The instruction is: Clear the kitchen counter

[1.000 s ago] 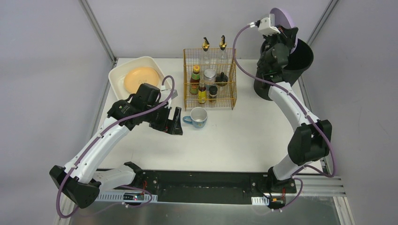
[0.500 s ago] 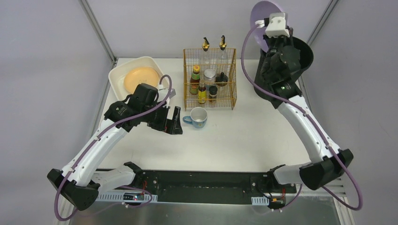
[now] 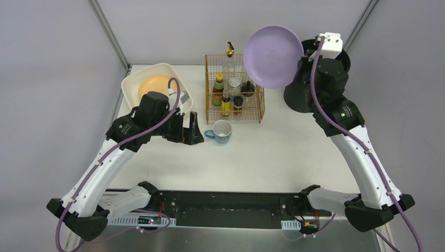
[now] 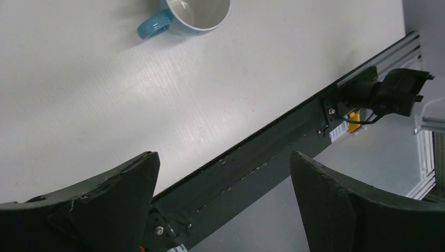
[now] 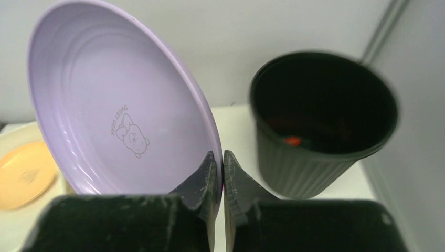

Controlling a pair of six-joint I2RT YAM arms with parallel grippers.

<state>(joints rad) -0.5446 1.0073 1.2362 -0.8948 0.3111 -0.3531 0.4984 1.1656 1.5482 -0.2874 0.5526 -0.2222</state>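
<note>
The right gripper [image 5: 219, 168] clamped the plate [image 3: 273, 50] by its rim, high over the counter [image 3: 273, 152] beside the bin [image 3: 294, 100], probably bound for the basin [image 3: 126, 84], while the left gripper [image 4: 223, 163] hovered, jaws apart, near the mug [image 3: 222, 131].

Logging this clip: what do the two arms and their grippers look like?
The left arm and right arm have white link shells with black joint housings. A purple cable runs along each. The right wrist carries a white camera block. The left gripper and right gripper have matte black, wedge-shaped, scuffed fingers.
</note>
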